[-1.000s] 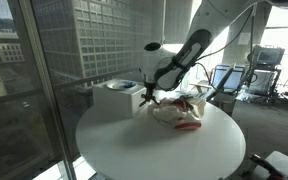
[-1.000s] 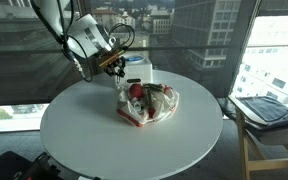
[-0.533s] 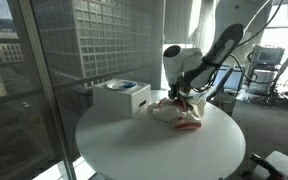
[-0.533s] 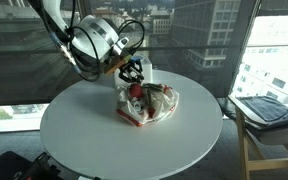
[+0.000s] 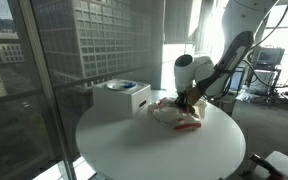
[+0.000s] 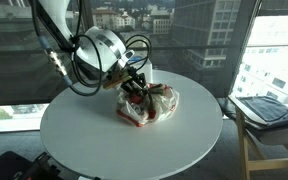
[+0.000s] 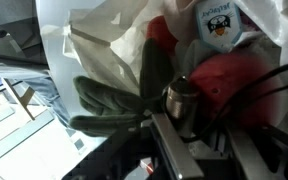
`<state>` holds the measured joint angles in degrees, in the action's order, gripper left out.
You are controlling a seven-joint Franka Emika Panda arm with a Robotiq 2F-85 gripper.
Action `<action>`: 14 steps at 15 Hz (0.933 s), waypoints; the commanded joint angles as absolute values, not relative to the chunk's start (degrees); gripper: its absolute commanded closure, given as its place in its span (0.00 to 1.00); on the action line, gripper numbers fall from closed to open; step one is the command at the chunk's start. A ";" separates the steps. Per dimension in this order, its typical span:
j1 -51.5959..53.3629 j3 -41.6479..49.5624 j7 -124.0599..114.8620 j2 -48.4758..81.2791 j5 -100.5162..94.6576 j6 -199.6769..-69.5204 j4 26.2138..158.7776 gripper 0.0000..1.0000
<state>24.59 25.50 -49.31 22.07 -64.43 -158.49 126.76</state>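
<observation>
- The round white table (image 5: 134, 150) filled the middle of both exterior views, in front of tall windows.
- The arm (image 5: 227, 58) came in from 1 o'clock in an exterior view and bent down over the table's far half. It was the only arm there.
- A white box (image 5: 121, 97) stood on the table at about 9 o'clock from the bag, just beside it.
- The crumpled clear bag (image 6: 154, 105) lay near the table's middle, its long side running roughly from 9 to 3 o'clock, with red showing through the plastic.
- The gripper (image 6: 134, 88) was pushed down into the bag's mouth at its 10 o'clock end, so the bulk of the bag lay toward 4 o'clock from the fingers.
- The fingers stood a little apart, but whether they had hold of anything could not be told.
- In the wrist view a red thing (image 7: 224, 80) sat at 3 o'clock, close to the lens.
- A white packet (image 7: 214, 20) with a printed badge lay at 1 o'clock, above the red thing.
- Dark green strips (image 7: 109, 100) crossed at 9 o'clock, too blurred to name.
</observation>
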 commanded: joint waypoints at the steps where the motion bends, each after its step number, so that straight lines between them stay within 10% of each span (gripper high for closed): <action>1: 23.74 29.19 -58.35 23.77 -72.93 -169.36 126.64 0.89; 7: 22.94 32.04 -67.98 21.41 -88.75 -184.14 126.08 0.87; 8: 22.63 31.93 -67.57 21.52 -89.05 -185.65 126.29 0.79; 9: 22.48 31.96 -67.29 21.54 -89.00 -186.45 126.54 0.44; 14: 21.77 32.13 -66.54 21.15 -87.70 -186.91 128.02 0.14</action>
